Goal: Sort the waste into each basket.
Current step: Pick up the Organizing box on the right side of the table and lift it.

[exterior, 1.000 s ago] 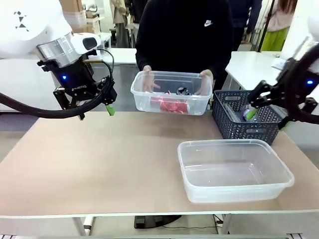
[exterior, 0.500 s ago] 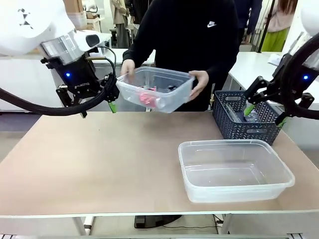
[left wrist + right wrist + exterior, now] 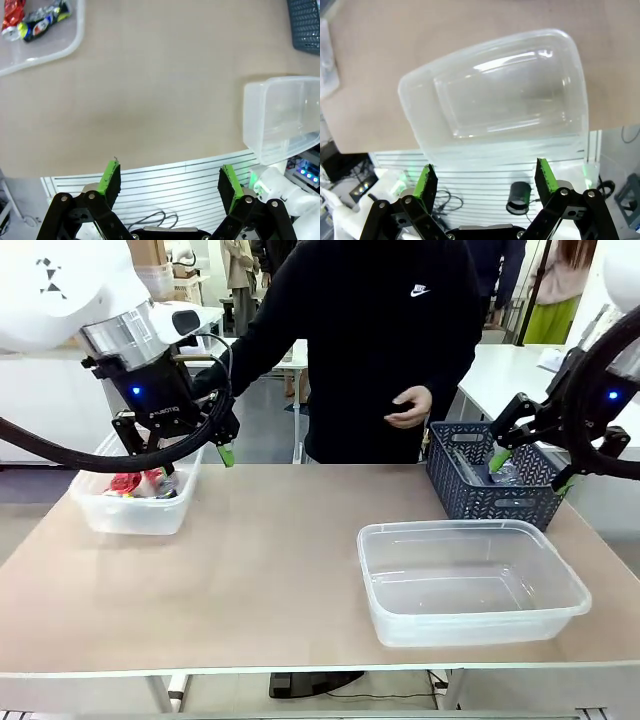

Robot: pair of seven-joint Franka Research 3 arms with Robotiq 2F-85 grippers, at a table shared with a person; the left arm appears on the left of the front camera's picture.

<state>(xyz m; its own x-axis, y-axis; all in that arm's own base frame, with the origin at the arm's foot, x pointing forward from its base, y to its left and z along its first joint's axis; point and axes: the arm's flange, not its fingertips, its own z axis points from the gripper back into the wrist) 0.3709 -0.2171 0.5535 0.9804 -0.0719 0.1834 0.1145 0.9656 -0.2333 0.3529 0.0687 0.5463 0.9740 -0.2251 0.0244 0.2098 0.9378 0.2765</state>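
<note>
Hovering wide open, empty: left gripper (image 3: 190, 465) near small tub (image 3: 130, 517) holding cans and wrappers (image 3: 126, 482), likely first pick; right gripper (image 3: 531, 470), also wide, near empty large tub (image 3: 478, 626), presumably a destination.

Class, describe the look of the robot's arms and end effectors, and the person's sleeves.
Both arms are white; the left arm trails a thick black cable. The left end effector and right end effector are black with green pads, each with a small blue light. The person's sleeves are black and long.
</note>
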